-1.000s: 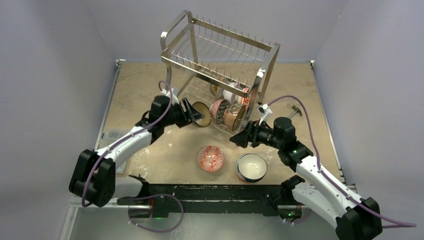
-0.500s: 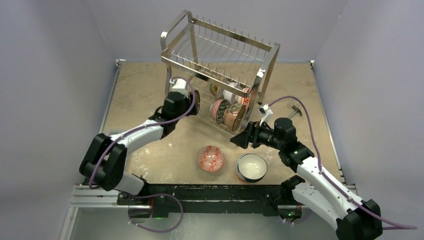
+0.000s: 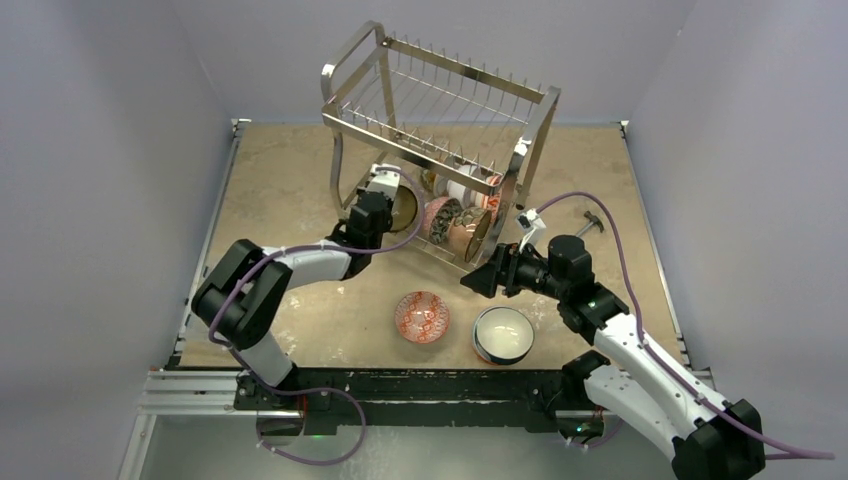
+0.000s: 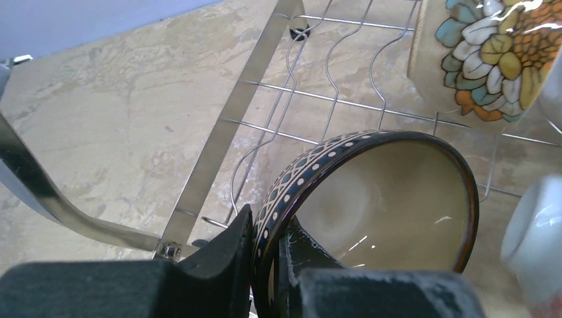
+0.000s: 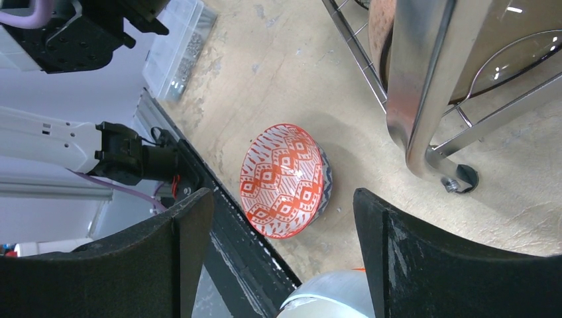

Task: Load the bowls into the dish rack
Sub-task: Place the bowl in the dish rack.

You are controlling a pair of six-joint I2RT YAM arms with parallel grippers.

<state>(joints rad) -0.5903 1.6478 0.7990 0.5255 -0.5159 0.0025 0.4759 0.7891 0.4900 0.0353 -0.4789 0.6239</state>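
From above, the left gripper reached into the lower tier of the dish rack. A red-patterned bowl and a white bowl sat on the tabletop. The left wrist view showed it pinching a dotted-rim bowl by the edge, upright, likely for slotting between wires. In its own view, the right gripper hung spread and empty above the red-patterned bowl. No writing was readable.

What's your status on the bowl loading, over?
Left gripper shut on dark dotted-rim ceramic bowl, at lower tier of chrome wire dish rack. Right gripper open, empty. Red-patterned bowl, white bowl not yet racked. Floral bowl close alongside.
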